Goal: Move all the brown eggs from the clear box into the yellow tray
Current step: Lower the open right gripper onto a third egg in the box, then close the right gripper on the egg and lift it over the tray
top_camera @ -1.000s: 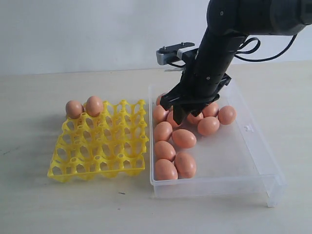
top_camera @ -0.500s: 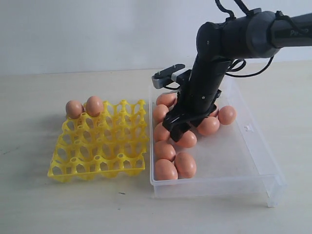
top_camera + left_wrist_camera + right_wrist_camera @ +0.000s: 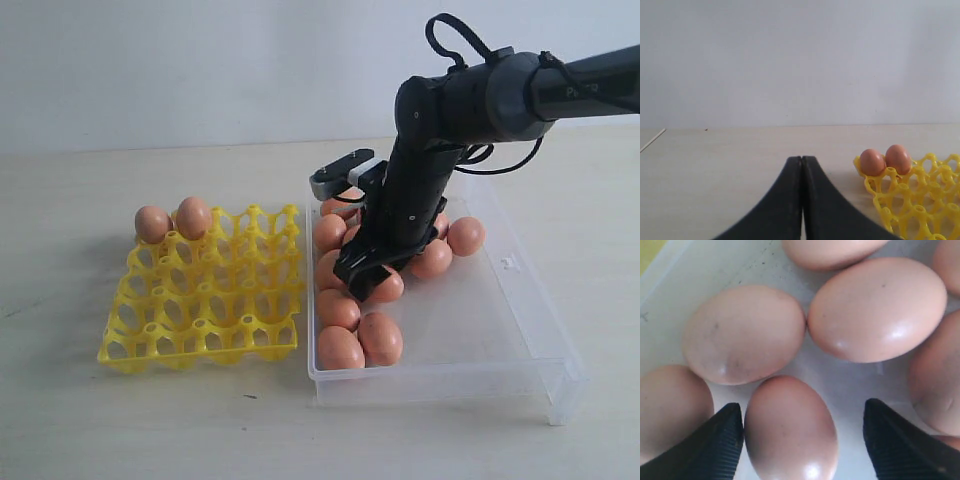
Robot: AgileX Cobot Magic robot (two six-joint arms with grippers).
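Several brown eggs (image 3: 380, 338) lie in the left half of the clear box (image 3: 520, 300). Two brown eggs (image 3: 193, 216) sit in the far left cups of the yellow tray (image 3: 200, 330), which stands left of the box. My right gripper (image 3: 362, 282) is down among the eggs in the box, open. In the right wrist view one egg (image 3: 790, 430) lies between the spread fingers of the right gripper (image 3: 802, 410), close to one finger and apart from the other. My left gripper (image 3: 802, 159) is shut on nothing, over bare table beside the tray (image 3: 910, 200).
Other eggs (image 3: 875, 310) crowd closely round the one between the right fingers. The box's right half (image 3: 480, 320) holds a few eggs toward the back. The tray's pointed posts stand between open cups. A pale wall runs behind the table.
My right arm has come down and forward-left into the box, from above the far eggs to the middle ones. Its jaws have spread wider. The eggs and tray have not moved.
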